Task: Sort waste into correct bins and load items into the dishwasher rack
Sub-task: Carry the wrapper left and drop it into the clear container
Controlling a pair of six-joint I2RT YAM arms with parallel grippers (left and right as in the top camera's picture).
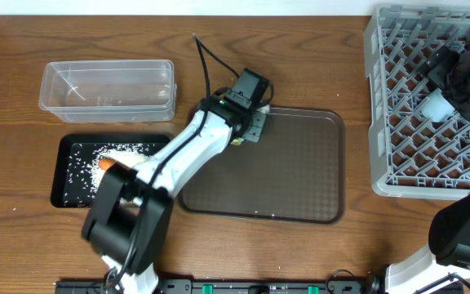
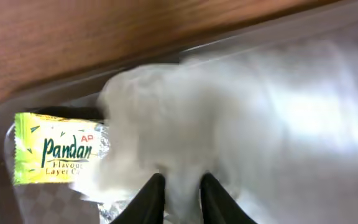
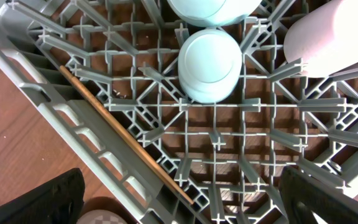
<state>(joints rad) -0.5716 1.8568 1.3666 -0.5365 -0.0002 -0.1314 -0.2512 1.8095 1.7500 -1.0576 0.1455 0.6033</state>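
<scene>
In the left wrist view a crumpled white napkin [image 2: 185, 118] lies in the corner of the brown serving tray [image 2: 36, 205], and my left gripper [image 2: 180, 182] is shut on it, white paper filling the narrow gap between the black fingers. A yellow-green wrapper [image 2: 51, 149] lies just left of the napkin. Overhead, the left gripper [image 1: 251, 129] is at the tray's top-left corner. My right gripper [image 3: 182, 202] stands wide open and empty above the grey dishwasher rack [image 1: 398, 175]. In the rack are a light-blue bowl [image 3: 209, 62], a white cup [image 3: 334, 37] and a chopstick [image 3: 126, 134].
The clear tub [image 1: 108, 90] stands at the back left. In front of it the black tray [image 1: 68, 192] holds scattered rice and an orange carrot [image 1: 104, 164]. The left arm stretches across the black tray's right end. The right arm hangs over the rack.
</scene>
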